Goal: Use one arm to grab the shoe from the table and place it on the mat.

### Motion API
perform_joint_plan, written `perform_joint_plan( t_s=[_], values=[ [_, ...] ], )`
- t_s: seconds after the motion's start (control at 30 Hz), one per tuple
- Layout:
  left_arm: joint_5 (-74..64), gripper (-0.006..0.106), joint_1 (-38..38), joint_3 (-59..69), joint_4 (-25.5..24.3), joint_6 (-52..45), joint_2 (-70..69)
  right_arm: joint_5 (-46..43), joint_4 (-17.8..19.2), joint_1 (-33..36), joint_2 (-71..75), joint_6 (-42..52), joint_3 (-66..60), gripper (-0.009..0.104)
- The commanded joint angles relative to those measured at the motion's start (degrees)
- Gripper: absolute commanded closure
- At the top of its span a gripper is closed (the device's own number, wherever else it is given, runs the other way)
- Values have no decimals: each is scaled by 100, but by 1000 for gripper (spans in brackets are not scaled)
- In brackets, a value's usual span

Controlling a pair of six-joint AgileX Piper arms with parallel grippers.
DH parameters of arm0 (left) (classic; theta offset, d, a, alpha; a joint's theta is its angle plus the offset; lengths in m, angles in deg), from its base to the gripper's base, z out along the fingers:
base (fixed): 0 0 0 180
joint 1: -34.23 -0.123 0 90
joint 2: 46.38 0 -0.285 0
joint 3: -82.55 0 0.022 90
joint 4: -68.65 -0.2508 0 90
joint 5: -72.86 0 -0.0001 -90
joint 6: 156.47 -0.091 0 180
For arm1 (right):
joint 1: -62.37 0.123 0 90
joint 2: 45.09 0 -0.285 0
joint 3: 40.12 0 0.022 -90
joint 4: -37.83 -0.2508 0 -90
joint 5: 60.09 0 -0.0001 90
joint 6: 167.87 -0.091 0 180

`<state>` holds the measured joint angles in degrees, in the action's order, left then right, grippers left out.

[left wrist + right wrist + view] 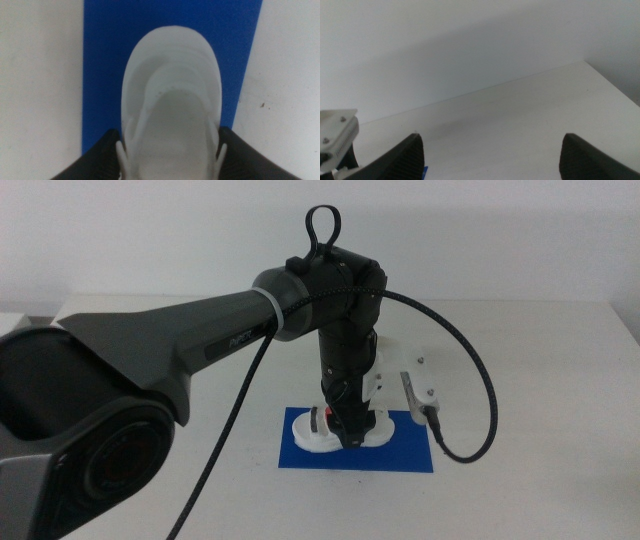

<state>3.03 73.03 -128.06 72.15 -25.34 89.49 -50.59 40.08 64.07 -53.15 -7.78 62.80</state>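
Note:
The white shoe (312, 439) lies on the blue mat (410, 456) in the middle of the table (530, 340). My left arm (200, 340) reaches in from the left and its gripper (351, 438) points straight down onto the shoe. In the left wrist view the two dark jaws sit tight against both sides of the shoe (172, 85), with the mat (170, 15) under it. A red strap shows beside the gripper in the middle view. My right gripper (492, 145) is open and empty, out of the middle view.
A black cable (480, 380) loops out to the right of the left wrist, past its white camera mount (420, 392). The right wrist view shows bare table (520, 110), the back wall and that mount (337, 132) at one side.

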Motion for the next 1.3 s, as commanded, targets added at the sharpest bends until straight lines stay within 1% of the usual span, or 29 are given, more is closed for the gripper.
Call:
perform_joint_plan(
  t_s=[0.0, 0.17, 0.23, 0.33, 0.43, 0.67, 0.7, 0.77, 0.83, 0.97, 1.03, 1.1, 1.23, 1.27],
  values=[
    [-12, 83, 18, -20, 91, -195, 63, -47, 55, 10, 27, 18, -14, 16],
    [-12, 83, 18, -20, 142, -384, 169, -47, 55, 10, 27, 18, -14, 16],
    [-12, 80, 18, -20, 142, -467, 179, -47, 55, 10, 27, 18, -14, 16],
    [-12, 71, 18, -20, 142, -527, 179, -47, 55, 10, 27, 18, -14, 16],
    [-12, 55, 18, -20, 142, -597, 179, -47, 55, 10, 27, 18, -14, 16],
    [-12, 9, 31, -34, 120, -662, 179, -47, 55, 10, 27, 18, -14, 16],
    [-12, 6, 31, -60, 86, -620, 167, -47, 55, 10, 27, 18, -14, 16],
    [-12, 7, 31, -231, -11, -356, 110, -47, 55, 10, 27, 18, -14, 16],
    [-12, 7, 31, -288, -216, 219, -114, -47, 55, 10, 27, 18, -14, 16],
    [-12, 7, 31, -235, -481, 762, -1086, -47, 55, 10, 27, 18, -14, 16],
    [-12, 7, 6, -112, -648, 1238, -1637, -47, 55, 10, 27, 18, -14, 16],
    [-12, 7, -46, 201, -894, 1878, -2297, -47, 55, 10, 27, 18, -14, 16],
    [-12, 7, -212, 1352, -828, 2919, -3594, -47, 55, 10, 27, 18, -14, 16],
    [287, 7, -267, 1784, -878, 3235, -4006, -47, 55, 10, 27, 18, -14, 16]
  ],
)
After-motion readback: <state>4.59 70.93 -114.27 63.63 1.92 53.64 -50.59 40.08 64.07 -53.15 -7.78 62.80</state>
